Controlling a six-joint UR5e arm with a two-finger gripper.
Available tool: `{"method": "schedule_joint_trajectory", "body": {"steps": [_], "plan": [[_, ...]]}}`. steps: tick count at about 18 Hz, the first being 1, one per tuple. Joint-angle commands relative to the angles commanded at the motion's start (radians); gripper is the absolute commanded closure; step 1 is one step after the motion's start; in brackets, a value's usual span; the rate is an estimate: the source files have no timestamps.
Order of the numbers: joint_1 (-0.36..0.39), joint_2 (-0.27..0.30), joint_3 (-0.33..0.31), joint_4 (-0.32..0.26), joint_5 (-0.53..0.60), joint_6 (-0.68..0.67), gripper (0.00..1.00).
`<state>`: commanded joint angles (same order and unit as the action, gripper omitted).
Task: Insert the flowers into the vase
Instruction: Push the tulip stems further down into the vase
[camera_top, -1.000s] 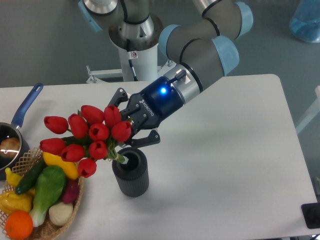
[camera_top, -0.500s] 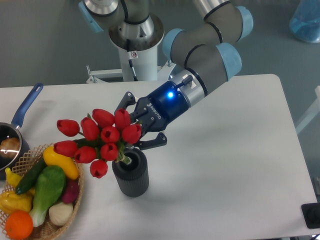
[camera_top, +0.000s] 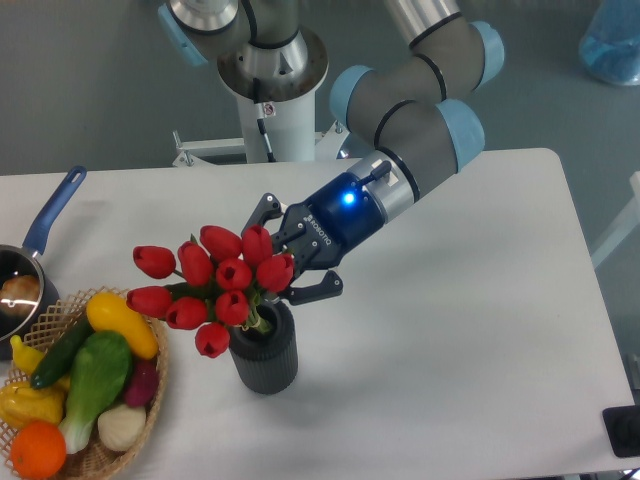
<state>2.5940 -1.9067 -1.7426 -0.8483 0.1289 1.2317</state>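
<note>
The flowers (camera_top: 214, 285), a bunch of red tulips with green stems, lean to the left over the vase (camera_top: 265, 362), with their stem ends in its round mouth. The vase is short, dark grey and ribbed, and stands upright on the white table. My gripper (camera_top: 286, 263) reaches in from the upper right and is shut on the flowers just above the vase mouth. The blooms hide only part of it, and its black fingers show above them and to their right.
A wicker basket (camera_top: 157, 398) of plastic vegetables sits at the front left, close to the vase. A blue-handled saucepan (camera_top: 52, 212) stands at the left edge. A black object (camera_top: 623, 432) lies at the front right corner, and a blue container (camera_top: 612, 42) stands beyond the table's far right.
The gripper and the bunch have moved right and down. The stems now sit in the vase mouth, and the blooms are closer over the vase.
</note>
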Motion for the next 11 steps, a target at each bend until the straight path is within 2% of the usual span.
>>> {"method": "schedule_joint_trajectory", "body": {"steps": [11], "plan": [[0.006, -0.008, -0.055, 0.002, 0.002, 0.089, 0.59]]}}
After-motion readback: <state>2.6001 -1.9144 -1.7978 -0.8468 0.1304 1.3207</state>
